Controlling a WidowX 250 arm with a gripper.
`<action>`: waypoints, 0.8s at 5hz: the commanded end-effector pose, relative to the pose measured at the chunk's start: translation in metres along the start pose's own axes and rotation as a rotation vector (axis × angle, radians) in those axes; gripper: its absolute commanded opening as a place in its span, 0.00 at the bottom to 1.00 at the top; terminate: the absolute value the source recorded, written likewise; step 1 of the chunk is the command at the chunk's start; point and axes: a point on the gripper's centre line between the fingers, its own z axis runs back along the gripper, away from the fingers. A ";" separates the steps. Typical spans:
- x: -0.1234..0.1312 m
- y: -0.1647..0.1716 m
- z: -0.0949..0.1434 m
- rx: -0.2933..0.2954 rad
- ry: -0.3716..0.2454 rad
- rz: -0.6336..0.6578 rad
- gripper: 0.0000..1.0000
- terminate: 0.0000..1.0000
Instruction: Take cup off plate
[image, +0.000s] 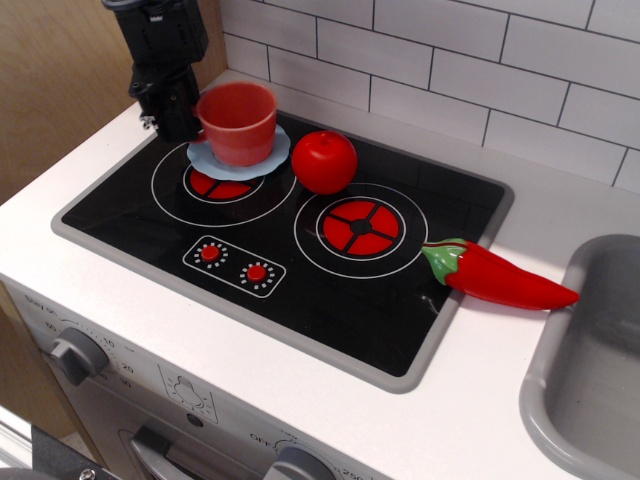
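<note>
The red-orange cup (238, 123) stands upright on the pale blue plate (272, 155), which lies on the back left burner of the black stove top (300, 290). My black gripper (178, 116) hangs down right at the cup's left side, touching or nearly touching it. It covers the cup's handle. The jaws point down and I cannot tell whether they are closed on the handle.
A round red tomato (324, 161) sits just right of the plate. A red chili pepper (500, 281) lies at the stove's right edge. A grey sink (585, 370) is at far right. A wooden panel (60, 90) stands left, a tiled wall behind.
</note>
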 end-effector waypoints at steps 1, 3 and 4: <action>0.028 0.009 0.039 0.104 -0.030 0.034 0.00 0.00; 0.035 -0.022 0.060 0.067 -0.066 -0.035 0.00 0.00; 0.035 -0.050 0.058 0.039 -0.043 -0.089 0.00 0.00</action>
